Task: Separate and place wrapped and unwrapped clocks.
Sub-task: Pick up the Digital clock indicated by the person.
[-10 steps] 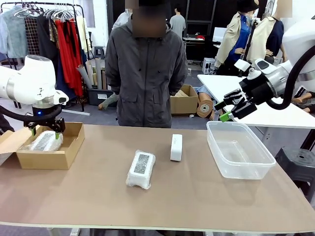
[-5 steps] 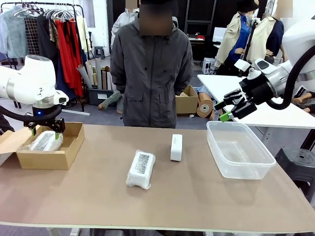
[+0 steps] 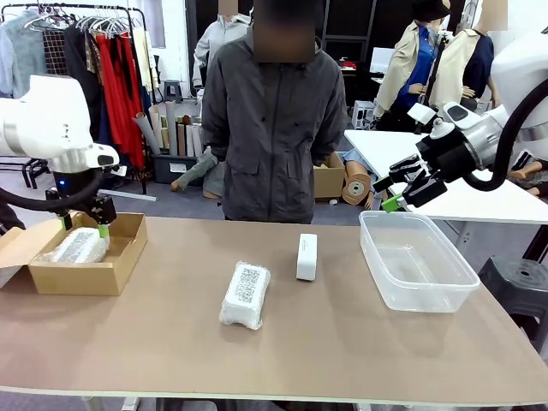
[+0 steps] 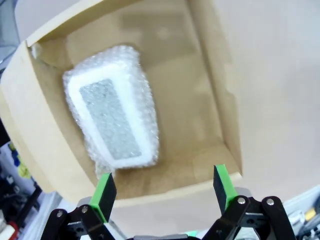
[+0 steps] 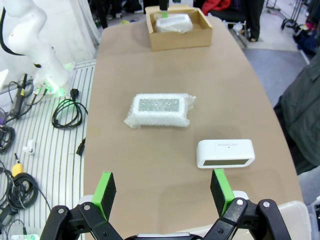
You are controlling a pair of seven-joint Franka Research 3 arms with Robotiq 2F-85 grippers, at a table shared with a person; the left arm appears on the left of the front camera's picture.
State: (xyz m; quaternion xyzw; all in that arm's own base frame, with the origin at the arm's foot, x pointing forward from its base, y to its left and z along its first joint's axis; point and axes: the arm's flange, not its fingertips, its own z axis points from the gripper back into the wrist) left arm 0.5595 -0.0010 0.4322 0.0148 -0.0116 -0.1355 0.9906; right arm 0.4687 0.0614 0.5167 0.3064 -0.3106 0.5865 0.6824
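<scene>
Wrapped clock [image 3: 75, 247] sorted into cardboard box [image 3: 81, 278], frame left | left gripper [image 3: 83, 225] released just above it | right gripper [image 3: 387, 193] released, empty, upper right

Brown table [image 3: 342, 342]: cardboard box [image 3: 86, 278] left, wrapped clock [image 3: 244, 295] and bare clock [image 3: 306, 256] centre, clear tub [image 3: 428, 298] right.

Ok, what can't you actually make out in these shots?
- Front view: boxed wrapped clock, lower part behind the cardboard box wall.
- Right wrist view: bare clock, print too small to read; clear tub, cut off by the picture's corner.
</scene>
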